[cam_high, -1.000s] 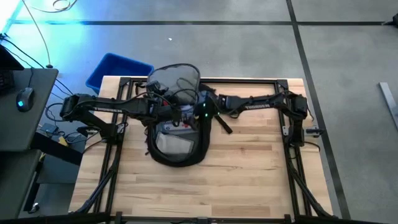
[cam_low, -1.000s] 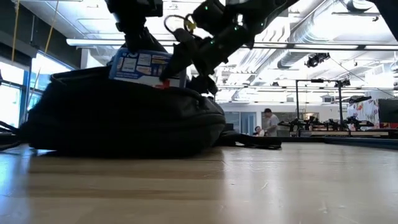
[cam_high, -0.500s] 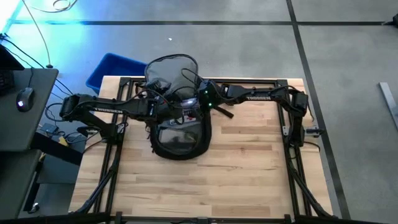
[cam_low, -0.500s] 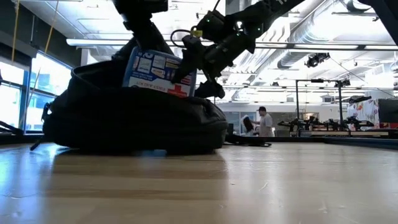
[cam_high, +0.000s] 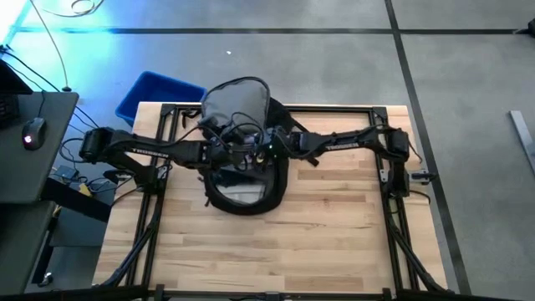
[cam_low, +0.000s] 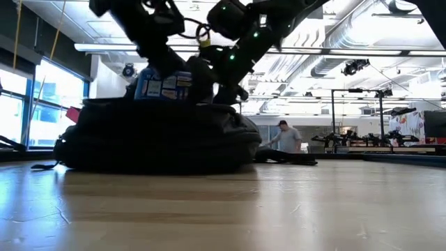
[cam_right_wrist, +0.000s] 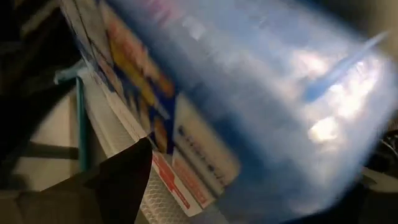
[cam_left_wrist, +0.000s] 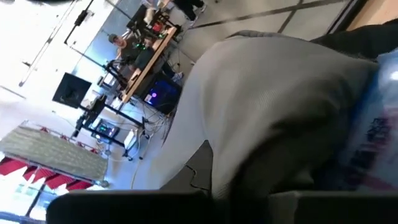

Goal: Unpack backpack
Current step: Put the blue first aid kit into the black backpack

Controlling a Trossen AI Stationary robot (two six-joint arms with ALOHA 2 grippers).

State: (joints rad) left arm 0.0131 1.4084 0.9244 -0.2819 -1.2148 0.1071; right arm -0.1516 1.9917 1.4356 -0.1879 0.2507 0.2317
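From above, the left gripper [cam_high: 224, 144] is pinched tight at the mouth of the backpack [cam_high: 244, 188], apparently on its fabric, though cables hide the contact. The backpack lies at the table's [cam_high: 334, 234] far middle, flap thrown back. Just right of it, the right gripper [cam_high: 255, 152] reaches into the opening with fingers spread wide around a blue box [cam_low: 166, 85]. Only the low view shows that box rising above the bag; the right wrist view fills with its blue label [cam_right_wrist: 205, 118].

Grey floor [cam_high: 451, 50], bright windows [cam_low: 14, 104] (possibly workshop).
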